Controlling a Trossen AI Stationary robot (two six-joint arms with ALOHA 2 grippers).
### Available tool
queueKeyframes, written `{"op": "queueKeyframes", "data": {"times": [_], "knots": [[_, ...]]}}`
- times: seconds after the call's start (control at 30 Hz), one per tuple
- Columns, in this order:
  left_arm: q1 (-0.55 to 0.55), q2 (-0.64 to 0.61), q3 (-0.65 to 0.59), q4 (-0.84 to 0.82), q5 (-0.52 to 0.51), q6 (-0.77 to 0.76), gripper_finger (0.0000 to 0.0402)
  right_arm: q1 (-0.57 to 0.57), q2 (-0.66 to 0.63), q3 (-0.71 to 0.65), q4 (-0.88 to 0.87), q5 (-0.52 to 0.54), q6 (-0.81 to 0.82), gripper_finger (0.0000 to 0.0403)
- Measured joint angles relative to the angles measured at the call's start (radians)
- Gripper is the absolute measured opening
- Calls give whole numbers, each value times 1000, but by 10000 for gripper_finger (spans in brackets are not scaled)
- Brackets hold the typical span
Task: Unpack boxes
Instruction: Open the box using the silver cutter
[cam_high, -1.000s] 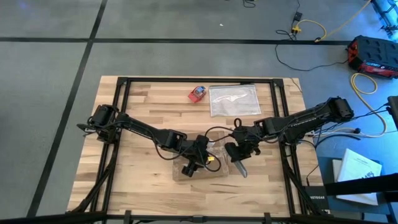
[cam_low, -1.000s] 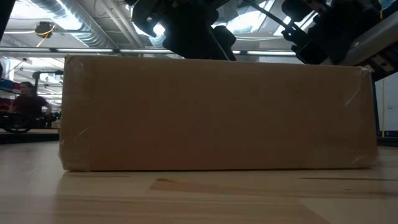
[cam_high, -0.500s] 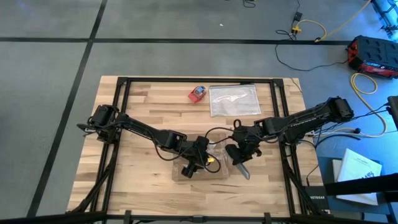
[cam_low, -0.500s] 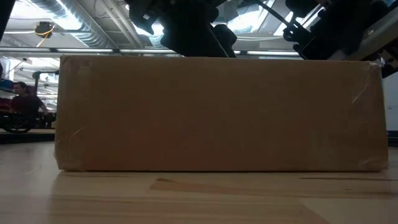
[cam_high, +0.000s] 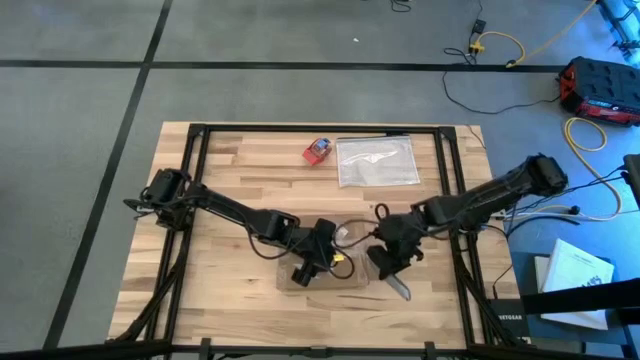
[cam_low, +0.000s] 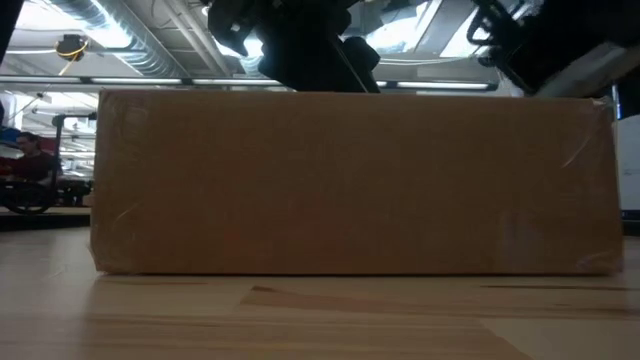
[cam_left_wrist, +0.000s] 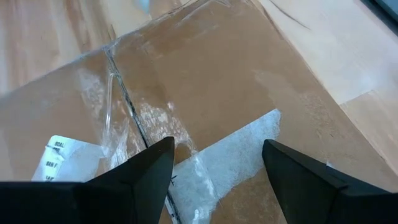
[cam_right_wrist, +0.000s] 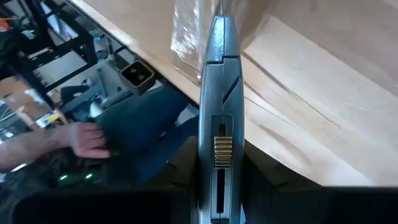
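Progress is at an early stage: the box (cam_low: 350, 180) is closed, its flaps down and the tape (cam_left_wrist: 230, 155) across the centre seam slit, so you must judge opening and emptying as both left to do. The box lies flat on the counter (cam_high: 220, 170), near the middle and roughly midway between the two arms.

The left end effector (cam_left_wrist: 214, 165) hangs directly over the box lid with its fingers spread and nothing between them; the slit seam lies just beneath the gap. In the high view you find the left end effector (cam_high: 305, 272) above the left half of the box.

The right end effector (cam_high: 385, 262) is pinching a utility knife (cam_right_wrist: 217, 118), fingers pressed against the handle. The knife points past the right end of the box, its tip close to the taped corner there, over the counter top. Whether the tip touches the tape cannot be told.

A plastic bag (cam_high: 377, 161) and a small red-and-blue object (cam_high: 318, 151) lie at the far side, well apart from the box.
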Motion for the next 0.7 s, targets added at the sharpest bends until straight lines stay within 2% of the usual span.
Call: {"op": "queueKeyframes", "data": {"times": [0.1,0.27,0.37,0.53,0.7], "knots": [[-13,-5,4,-4,-43,36,234,91,-3,0,3,134,28,61],[-18,-26,3,7,-82,89,234,236,-2,1,70,437,65,61],[-15,-54,21,-14,-151,92,234,298,12,2,104,551,58,61],[11,-117,39,16,-226,170,233,360,74,2,126,641,-12,61],[95,-122,38,-37,-250,216,233,377,179,12,231,621,-174,61]]}}
